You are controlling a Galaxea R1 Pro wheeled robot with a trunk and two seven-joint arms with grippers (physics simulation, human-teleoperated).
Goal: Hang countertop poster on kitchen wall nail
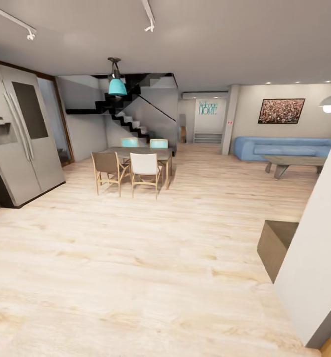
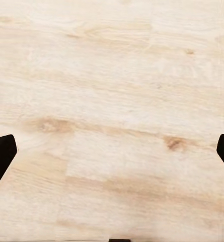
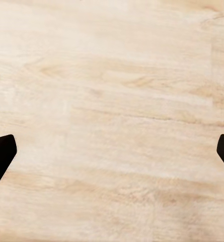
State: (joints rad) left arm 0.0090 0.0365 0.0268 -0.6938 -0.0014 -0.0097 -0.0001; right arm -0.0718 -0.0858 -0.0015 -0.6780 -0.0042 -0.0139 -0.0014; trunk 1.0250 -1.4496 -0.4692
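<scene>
The left gripper [image 2: 112, 151] has its two black fingertips [image 2: 1, 156] spread wide apart, pale wood-plank floor [image 2: 112, 91] lying beyond and between them.

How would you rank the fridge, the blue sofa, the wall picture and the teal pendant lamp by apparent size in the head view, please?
1. Fridge, though it stands nearest the camera.
2. Blue sofa.
3. Wall picture.
4. Teal pendant lamp.

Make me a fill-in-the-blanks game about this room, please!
1. The lamp hanging over the dining table is ____.
2. The sofa by the far wall is ____.
3. Both wrist cameras look down at a light ____ floor.
4. The left gripper holds ____.

Missing words: turquoise; blue; wooden; nothing
</scene>
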